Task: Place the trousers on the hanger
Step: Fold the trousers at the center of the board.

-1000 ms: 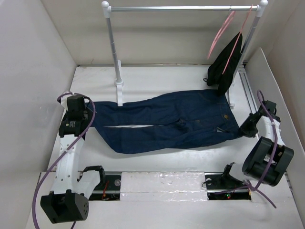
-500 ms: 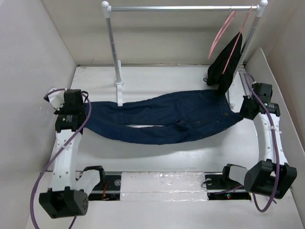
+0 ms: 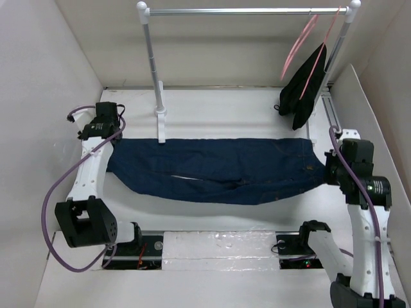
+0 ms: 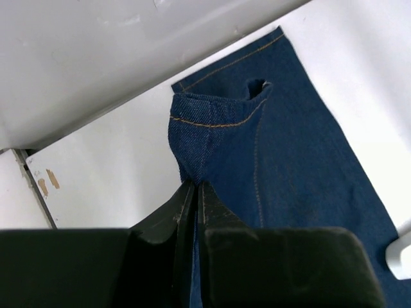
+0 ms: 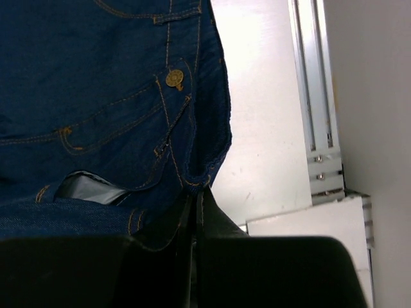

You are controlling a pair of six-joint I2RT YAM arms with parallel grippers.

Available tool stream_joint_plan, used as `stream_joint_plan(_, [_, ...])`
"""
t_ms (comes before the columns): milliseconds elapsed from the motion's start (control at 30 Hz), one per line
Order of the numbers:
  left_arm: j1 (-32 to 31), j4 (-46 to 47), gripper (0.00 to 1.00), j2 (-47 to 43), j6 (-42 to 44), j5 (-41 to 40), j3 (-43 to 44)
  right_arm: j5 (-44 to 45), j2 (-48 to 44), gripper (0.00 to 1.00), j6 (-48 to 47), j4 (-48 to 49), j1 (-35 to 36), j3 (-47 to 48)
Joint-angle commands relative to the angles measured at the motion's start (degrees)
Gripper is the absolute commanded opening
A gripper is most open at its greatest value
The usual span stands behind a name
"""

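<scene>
Slack had gone from the trousers [image 3: 218, 170]: bowed and rumpled a second before, they now lay drawn flat on the table between both arms, probably ready for lifting toward the hanger [image 3: 295, 45], which hung on the rail [image 3: 250, 11], well apart. The left gripper [image 4: 196, 186] was clamped tight on a leg hem; the right gripper [image 5: 196, 191], jaws newly closed, pinched the waistband corner. Their long axis ran left to right, with the waist at the right arm and the hems at the left
</scene>
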Motion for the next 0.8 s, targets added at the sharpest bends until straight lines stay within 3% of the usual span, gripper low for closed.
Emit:
stream_joint_plan(0, [0.32,-1.64,0.0,0.89,-2.19,-2.54,1.66,3.7,-2.73,0.0,-1.25,-6.05,1.08,-2.89])
stream_joint_plan(133, [0.32,-2.52,0.0,2.03,-2.45,-4.46,2.44,0.7,-3.18,0.0,-1.51,-6.32,1.61,-4.93])
stream_joint_plan(233, [0.94,-2.52,0.0,5.1,-3.24,-6.31,4.11,0.09,0.06,0.0,-1.78,-0.8,1.61,-4.24])
stream_joint_plan(467, [5.41,-4.45,0.0,18.11,-3.07,-6.85,16.4,-5.1,14.48,0.0,-4.06,15.11,-1.98,1.3])
stream_joint_plan(600, [12.0,-6.19,0.0,23.81,-2.19,-2.2,18.52,-11.23,21.68,0.0,-4.33,23.8,-6.99,1.83])
stream_joint_plan(767, [13.42,-7.09,0.0,28.56,0.71,-4.38,23.26,-14.57,33.97,0.0,-2.66,31.46,-10.69,2.62])
